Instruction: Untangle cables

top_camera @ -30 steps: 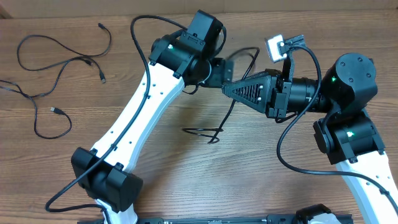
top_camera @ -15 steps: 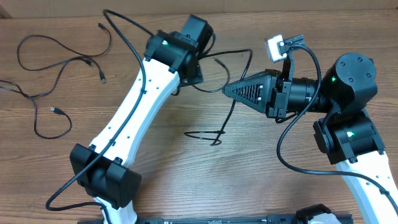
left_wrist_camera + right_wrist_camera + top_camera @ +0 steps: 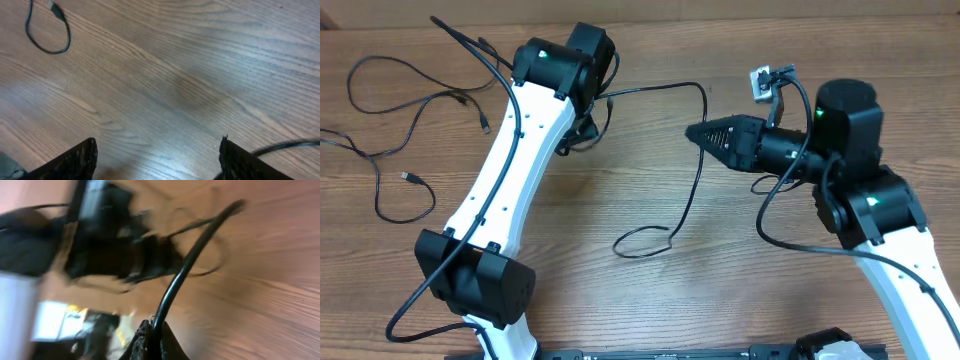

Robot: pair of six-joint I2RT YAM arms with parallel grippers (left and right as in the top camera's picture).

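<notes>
- Cables [image 3: 697,170] were found spread over the worktop [image 3: 700,300] in two groups well apart: one cable in the middle, between the arms, and several at the far left.
- The left arm [image 3: 510,170] was seen to have swung away to the left since the earlier frame, where its head had been close against the right fingers. The right arm [image 3: 860,200] had been drawn back a little and turned.
- The middle cable [image 3: 660,89], bunched short before, was now drawn out long. It ran from beneath the left arm's head across to the right fingers, then dropped toward the near side, where one loop [image 3: 640,245] was left lying.
- This cable was judged freed from the rest. The left group looked loose rather than knotted, though crossings were seen near a plug [image 3: 408,177], so sorting was judged still to be done there.
- The right fingers [image 3: 141,342] were clenched on the middle cable, which was seen rising from between their tips.
- The left fingers [image 3: 75,160] were spread wide, with nothing seen between them. A cable was seen just beside the right-hand one.
</notes>
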